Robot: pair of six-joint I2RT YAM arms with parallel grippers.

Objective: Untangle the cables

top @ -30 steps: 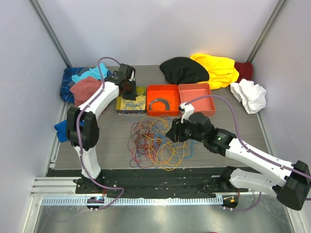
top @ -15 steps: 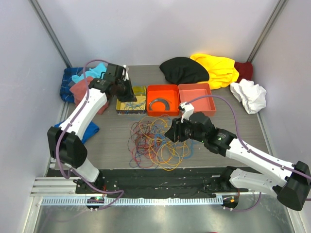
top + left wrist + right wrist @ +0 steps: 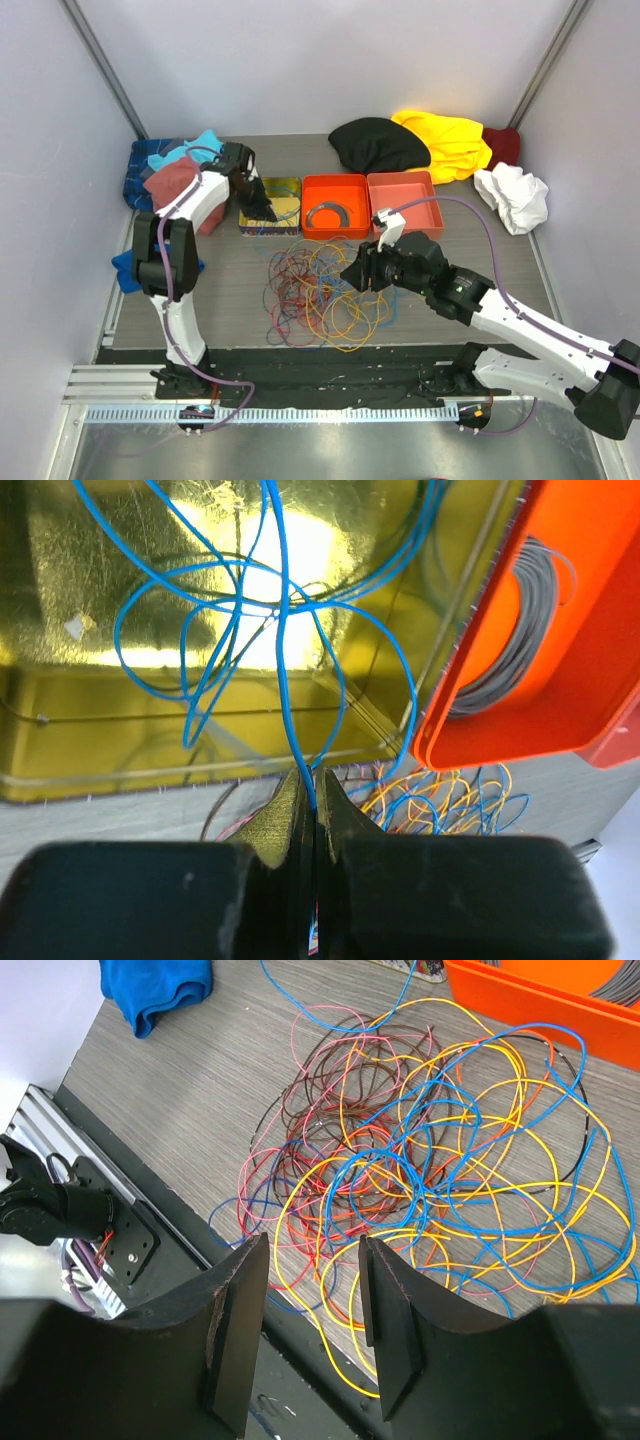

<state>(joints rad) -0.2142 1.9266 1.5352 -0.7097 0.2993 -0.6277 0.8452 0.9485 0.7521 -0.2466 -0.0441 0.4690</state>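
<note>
1 blue cable (image 3: pixel 283 630) is clamped in the left tool (image 3: pixel 313 798) over the far yellow tin (image 3: pixel 90 610); the right tool (image 3: pixel 313 1265) hangs apart above the tangled cables (image 3: pixel 420 1190).

Left wrist view: blue cable (image 3: pixel 283 630) drops into closed left gripper (image 3: pixel 314 805), lower end lost between fingers. Orange tray (image 3: pixel 560 700) cut off at right edge; grey coil (image 3: pixel 510 635) half hidden behind tray wall. Right wrist view: cables (image 3: pixel 430 1160) toward table's near edge hidden behind right gripper (image 3: pixel 312 1260); blue cloth (image 3: pixel 160 990) clipped at top edge.
</note>
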